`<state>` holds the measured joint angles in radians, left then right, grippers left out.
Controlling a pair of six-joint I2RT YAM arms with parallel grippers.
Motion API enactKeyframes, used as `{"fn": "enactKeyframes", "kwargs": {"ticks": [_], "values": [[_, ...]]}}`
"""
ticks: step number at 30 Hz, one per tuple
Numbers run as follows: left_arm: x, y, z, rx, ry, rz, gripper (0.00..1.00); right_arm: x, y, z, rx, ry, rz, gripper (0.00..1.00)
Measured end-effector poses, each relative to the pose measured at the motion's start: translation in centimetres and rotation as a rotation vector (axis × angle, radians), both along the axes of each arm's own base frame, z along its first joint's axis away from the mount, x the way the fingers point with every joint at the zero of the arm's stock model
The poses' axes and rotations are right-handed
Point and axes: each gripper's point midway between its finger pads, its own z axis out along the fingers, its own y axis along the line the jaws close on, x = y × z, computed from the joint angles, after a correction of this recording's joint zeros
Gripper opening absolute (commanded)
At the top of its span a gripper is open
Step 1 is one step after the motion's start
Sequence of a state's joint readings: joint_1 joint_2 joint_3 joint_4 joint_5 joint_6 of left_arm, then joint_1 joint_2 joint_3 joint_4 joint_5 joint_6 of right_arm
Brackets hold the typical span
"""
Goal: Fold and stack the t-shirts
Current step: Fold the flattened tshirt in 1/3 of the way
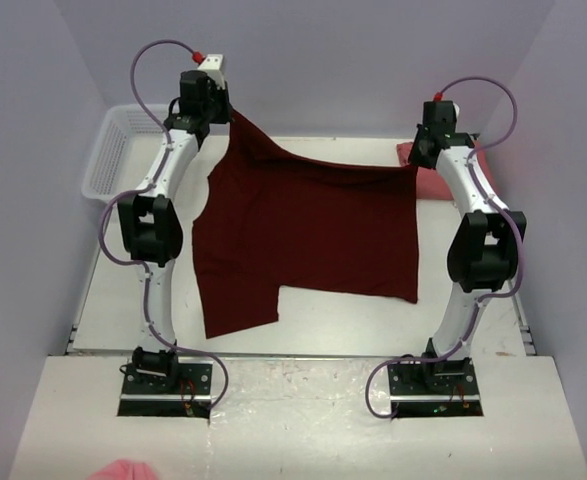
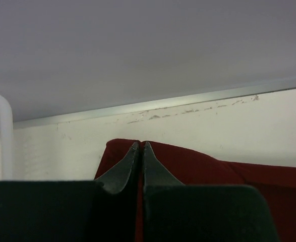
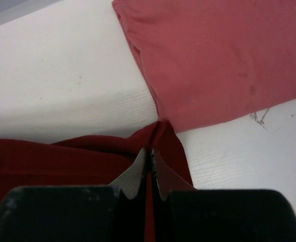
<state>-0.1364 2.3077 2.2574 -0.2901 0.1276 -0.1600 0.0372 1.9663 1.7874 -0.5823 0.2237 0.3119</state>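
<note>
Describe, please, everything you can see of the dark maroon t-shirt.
The dark maroon t-shirt is soft cloth, held up spread between both arms: the left gripper and right gripper each pinch a top corner. Its upper edge sags between them; the lower part hangs toward the table, its bottom edge stepped.

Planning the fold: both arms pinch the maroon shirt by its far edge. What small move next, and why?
Probably lower both grippers together, kept apart, to lay the maroon shirt flat on the table. The left gripper and right gripper are shut on its far corners, the edge sags between them, and its near part seems to lie down already.
</note>
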Motion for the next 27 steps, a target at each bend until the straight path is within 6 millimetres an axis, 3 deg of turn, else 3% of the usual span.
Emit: {"fn": "enactKeyframes", "kwargs": {"ticks": [5, 10, 13, 16, 20, 23, 27], "values": [[-1.2, 0.2, -2.9, 0.005, 0.077, 0.002, 0.00, -0.3, -1.2, -0.7, 0.001, 0.016, -0.023, 0.00], [-4.2, 0.3, -6.4, -0.011, 0.199, 0.006, 0.00, -1.5, -1.5, -2.6, 0.001, 0.075, -0.031, 0.00], [-6.5, 0.5, -6.7, -0.024, 0.242, 0.015, 0.00, -2.0, -1.5, -3.0, 0.005, 0.098, -0.029, 0.00], [-8.6, 0.8, -5.5, -0.032, 0.248, 0.023, 0.00, -2.2, -1.4, -3.2, 0.009, 0.108, -0.031, 0.00], [-10.4, 1.2, -2.1, -0.043, 0.202, 0.040, 0.00, -3.0, -1.3, -4.0, 0.012, 0.140, -0.028, 0.00], [-11.3, 1.4, 0.7, -0.056, 0.155, 0.048, 0.00, -3.2, -1.3, -4.2, 0.014, 0.152, -0.027, 0.00], [-11.7, 1.4, 2.0, -0.080, 0.138, 0.056, 0.00, -3.4, -1.3, -4.3, 0.014, 0.162, -0.027, 0.00]]}}
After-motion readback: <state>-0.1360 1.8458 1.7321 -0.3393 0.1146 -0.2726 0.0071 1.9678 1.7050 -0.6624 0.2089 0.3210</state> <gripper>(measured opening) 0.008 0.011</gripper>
